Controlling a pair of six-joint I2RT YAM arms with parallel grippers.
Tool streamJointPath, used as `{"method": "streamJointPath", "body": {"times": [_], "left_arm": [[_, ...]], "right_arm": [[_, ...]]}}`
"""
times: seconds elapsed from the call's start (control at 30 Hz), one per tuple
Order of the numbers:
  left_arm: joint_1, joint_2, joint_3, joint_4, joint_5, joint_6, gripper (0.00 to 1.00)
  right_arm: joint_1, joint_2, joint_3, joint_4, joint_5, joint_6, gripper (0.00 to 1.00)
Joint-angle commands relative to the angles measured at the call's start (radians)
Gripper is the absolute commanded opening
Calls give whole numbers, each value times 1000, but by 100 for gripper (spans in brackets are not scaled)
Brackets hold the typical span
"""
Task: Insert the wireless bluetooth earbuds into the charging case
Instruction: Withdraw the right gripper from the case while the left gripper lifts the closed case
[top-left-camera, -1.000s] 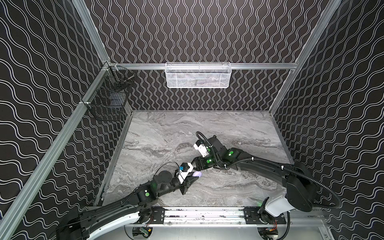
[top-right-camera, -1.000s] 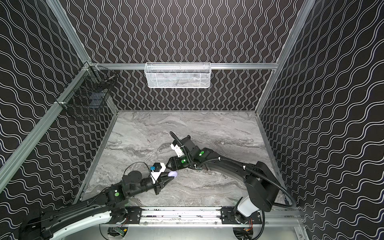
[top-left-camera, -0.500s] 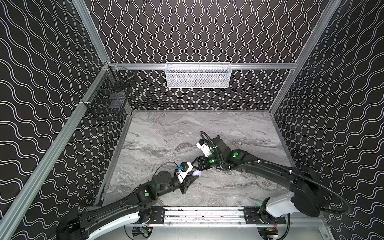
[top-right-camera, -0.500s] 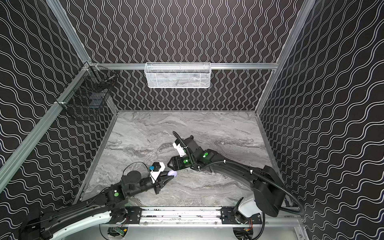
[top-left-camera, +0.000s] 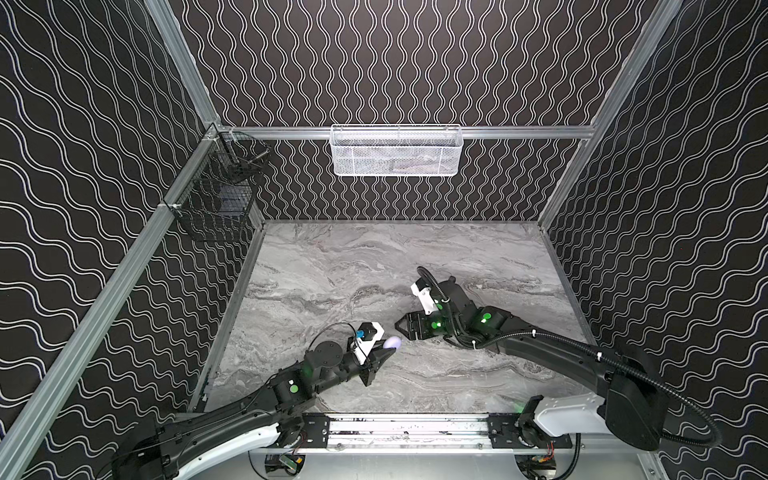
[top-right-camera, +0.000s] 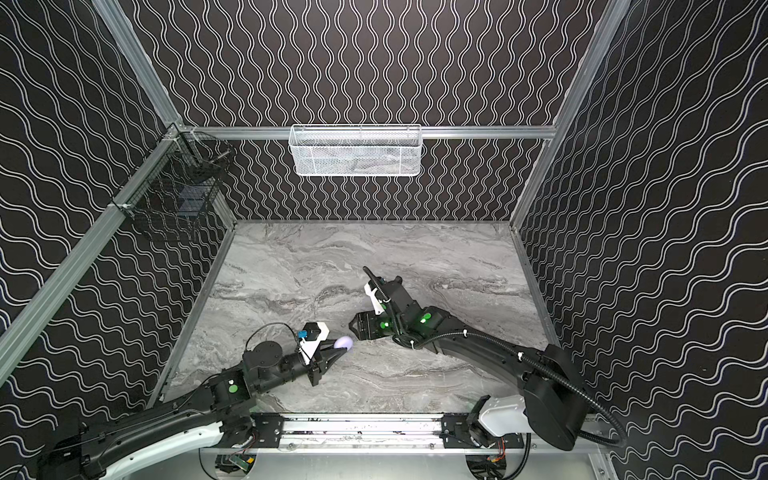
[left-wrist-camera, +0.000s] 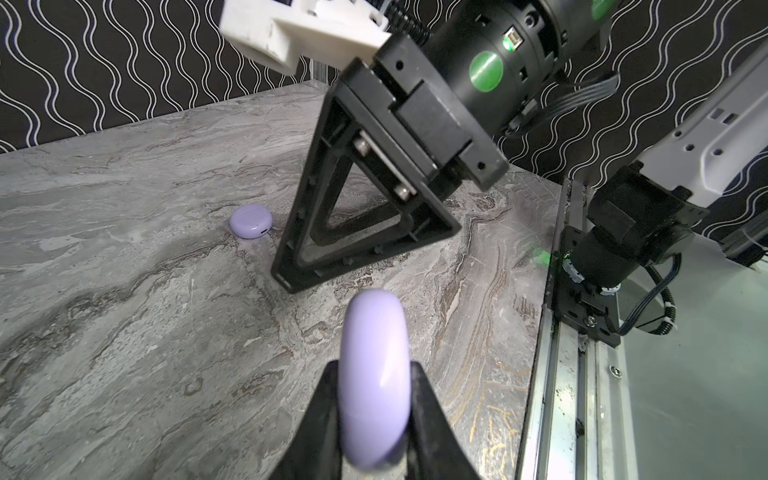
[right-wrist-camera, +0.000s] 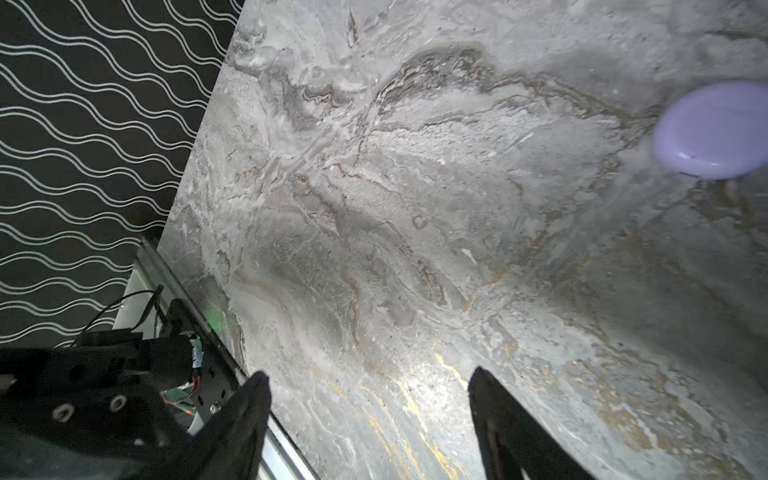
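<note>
Between left pincer jaws: lavender charging case, clamped on edge.

The case is glossy smooth plastic, the tabletop matt marble-patterned, the basket metal mesh.

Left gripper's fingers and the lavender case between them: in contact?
Touching. The left wrist view shows both fingers of the left gripper pressed against opposite sides of the lavender case, with no gap visible.

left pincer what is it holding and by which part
The left pincer pinches a closed lavender charging case across its two broad faces; the right pincer is open, empty.
</note>
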Motion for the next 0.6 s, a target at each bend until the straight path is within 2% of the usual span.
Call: {"method": "streamJointPath", "body": {"times": [0.0, 0.5, 0.57], "left_arm": [[0, 11, 5, 28, -11, -23, 17], [4, 118, 85, 44, -36, -55, 17], [6, 146, 102, 52, -39, -61, 17]], "right_arm": [[-16, -27, -32, 60, 35, 18, 80], [-78, -132, -126, 105, 159, 8, 94], [-82, -156, -152, 129, 194, 17, 99]]}}
